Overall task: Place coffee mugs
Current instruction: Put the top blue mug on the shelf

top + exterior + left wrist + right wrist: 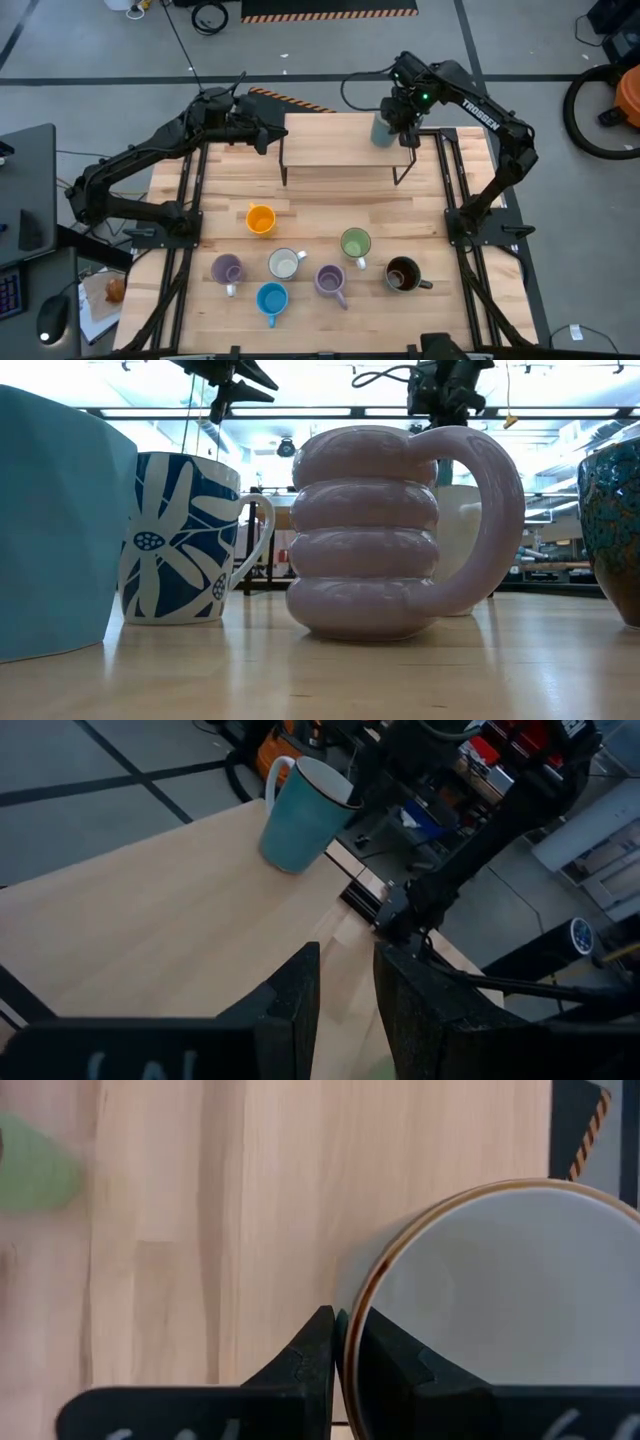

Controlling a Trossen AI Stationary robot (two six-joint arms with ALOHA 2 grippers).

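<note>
The left gripper (272,133) hovered at the left end of the raised wooden shelf (335,150) at the far side of the table (320,215), its fingers a little apart and holding nothing. In the left wrist view the same fingers (300,990) showed a narrow gap above the shelf top.

Nearer, on the table, seven mugs stood loose. From the left: a light purple mug (227,269), an orange mug (260,219) farther back, a blue mug (271,298) nearest the front edge, a white mug (285,264), a second light purple mug (330,280), a green mug (355,243) and a dark brown mug (403,273) at the right. In the low view the ribbed purple mug (375,540) stood close, with a blue-and-white flowered mug (185,540) to its left.

At the right end of the shelf, the right gripper (398,120) pinched the rim of a pale teal mug (385,130) with a white inside, one finger inside and one outside; the mug (300,815) sat upright there
</note>
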